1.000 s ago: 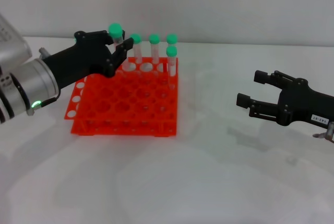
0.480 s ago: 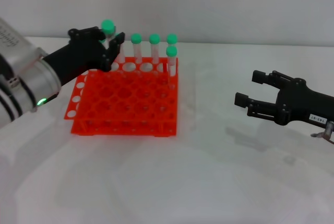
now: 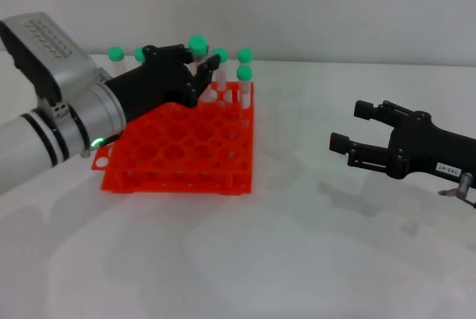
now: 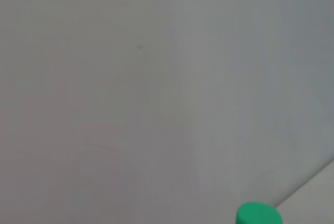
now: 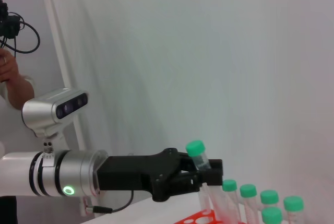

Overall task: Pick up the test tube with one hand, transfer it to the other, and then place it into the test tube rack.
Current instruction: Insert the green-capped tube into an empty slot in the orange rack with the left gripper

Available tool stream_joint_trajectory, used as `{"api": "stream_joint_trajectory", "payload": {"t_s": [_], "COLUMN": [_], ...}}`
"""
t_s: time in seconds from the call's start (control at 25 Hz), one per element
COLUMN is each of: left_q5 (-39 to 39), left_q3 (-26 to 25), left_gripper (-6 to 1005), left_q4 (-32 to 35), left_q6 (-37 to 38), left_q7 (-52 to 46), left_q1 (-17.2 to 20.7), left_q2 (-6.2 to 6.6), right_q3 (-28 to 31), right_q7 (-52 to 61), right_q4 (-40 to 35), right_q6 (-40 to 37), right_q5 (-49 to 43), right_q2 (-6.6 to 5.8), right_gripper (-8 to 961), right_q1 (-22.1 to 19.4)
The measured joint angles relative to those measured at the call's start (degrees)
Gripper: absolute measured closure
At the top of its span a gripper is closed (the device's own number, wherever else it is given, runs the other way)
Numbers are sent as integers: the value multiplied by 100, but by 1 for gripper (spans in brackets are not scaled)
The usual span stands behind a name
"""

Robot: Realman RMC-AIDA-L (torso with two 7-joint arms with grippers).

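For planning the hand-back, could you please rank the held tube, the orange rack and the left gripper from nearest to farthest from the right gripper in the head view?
1. Orange rack, table centre-left.
2. Held tube and left gripper, above the rack's back rows: too close to call.
Measured from the right gripper, at the right.

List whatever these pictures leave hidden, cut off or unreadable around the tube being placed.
- Head view: the lower part of the test tube is hidden behind the left gripper, so which hole of the test tube rack it is over cannot be told.
- Left wrist view: only a green cap shows, cut off by the picture's edge.
- Head view: the right gripper has a label too small to read.
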Motion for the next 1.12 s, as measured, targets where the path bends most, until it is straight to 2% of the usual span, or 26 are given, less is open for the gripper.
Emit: {"api": "stream_joint_trajectory", "payload": {"t_s": [0.16,0.56,0.8,1.12], "left_q5": [35,40,243,423], "left_q3": [-18,-33,-4,0], "left_gripper": [724,713,706,697], "left_q4": [-136,-208,-236,-444], "left_q6": [-45,-401,-567,-794], "left_q7": [-43,-528,-769,-829], "left_q1": [-134,-344,-386,-623], "left_q2": [2,153,153,181], "right_q3": [-9,27,36,35], "right_q7": [0,0,-19,-50], "right_q4": [0,0,0,0], "right_q6": [69,338,378,379], "right_q5": [-1,32,36,37], "right_q2": [1,1,1,1], "right_gripper": [90,90,90,89], "right_q1": [-15,-90,-103,-91]}}
